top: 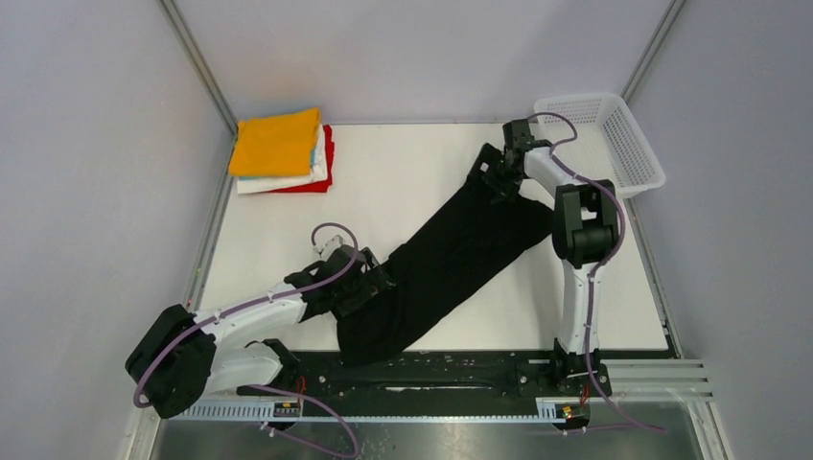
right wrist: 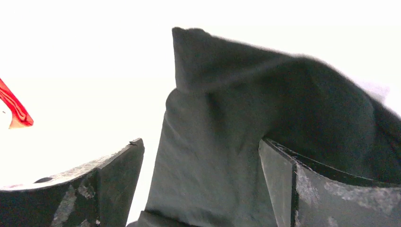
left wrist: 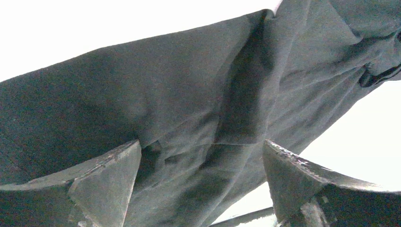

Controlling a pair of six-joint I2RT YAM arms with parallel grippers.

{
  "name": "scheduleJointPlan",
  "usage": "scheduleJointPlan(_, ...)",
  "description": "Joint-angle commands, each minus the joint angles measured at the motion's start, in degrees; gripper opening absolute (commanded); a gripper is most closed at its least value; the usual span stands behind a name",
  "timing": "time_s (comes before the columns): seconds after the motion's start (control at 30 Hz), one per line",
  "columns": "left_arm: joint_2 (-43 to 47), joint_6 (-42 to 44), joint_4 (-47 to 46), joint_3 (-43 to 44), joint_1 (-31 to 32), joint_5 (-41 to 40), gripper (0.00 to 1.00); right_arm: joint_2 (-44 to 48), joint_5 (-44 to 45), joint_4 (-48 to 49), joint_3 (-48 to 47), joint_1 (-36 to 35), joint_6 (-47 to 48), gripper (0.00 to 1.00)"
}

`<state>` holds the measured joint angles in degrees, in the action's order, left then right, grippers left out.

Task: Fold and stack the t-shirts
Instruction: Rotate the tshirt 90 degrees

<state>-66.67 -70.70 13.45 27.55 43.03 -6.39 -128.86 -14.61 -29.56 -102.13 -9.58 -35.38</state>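
**Q:** Where is the shirt that is being worked on?

**A:** A large black t-shirt [top: 451,259] is lying bunched into a long diagonal band across the white table [top: 403,182]. It is running from the near left towards the far right. One end is sitting under the left gripper [top: 369,283] and the other under the right gripper [top: 503,172].

**Q:** Are the grippers holding it?

**A:** It is not looking that way. Each wrist view is showing its fingers [left wrist: 108,175] spread wide, with dark creased cloth filling the gap between them and no pinch on it. The right one's fingers [right wrist: 108,175] are standing equally far apart over a raised fold.

**Q:** Why one arm at each end?

**A:** Probably because the garment is too long and floppy for a single arm. With both ends taken, it could be stretched flat before folding.

**Q:** And the other shirts?

**A:** A folded stack [top: 283,149] is waiting in the far left corner, well apart from the black one. An orange-yellow shirt [top: 276,142] is lying on top, with pale layers and a red shirt [top: 329,144] beneath. That seems to be where the black one is heading. A white mesh basket [top: 623,134] is sitting at the far right corner, just beside the right arm.
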Motion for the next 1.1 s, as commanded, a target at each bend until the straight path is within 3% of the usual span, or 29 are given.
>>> scheduleJointPlan(0.0, -5.4, -4.2, -3.6, 4.0, 3.2, -2.7, 0.99, -8.6, -4.0, -7.7, -13.3, -0.7, -1.2, 0.99)
scheduleJointPlan(0.17, -13.2, -4.3, -4.7, 10.4, 6.4, -1.6, 0.99, -19.6, -4.8, -15.4, -35.8, -2.6, -1.5, 1.00)
scheduleJointPlan(0.27, -17.9, -5.1, -5.6, 12.8, 8.5, 0.2, 0.99, -24.1, -6.5, -14.3, -41.9, -3.1, -2.9, 0.99)
scheduleJointPlan(0.67, -22.1, -9.6, -2.8, 18.3, 17.8, -2.7, 0.99, -25.9, -4.7, 3.2, -42.7, -3.6, -7.2, 0.99)
scheduleJointPlan(0.9, -21.7, -9.9, 0.0, 20.7, 21.3, -3.7, 0.99, -24.5, -2.2, 5.0, -44.7, -4.0, -3.8, 0.99)
scheduleJointPlan(1.07, -13.6, -8.3, 6.8, 20.0, 23.2, -10.1, 0.99, -19.2, -1.2, 0.9, -43.6, -4.0, 1.4, 0.99)
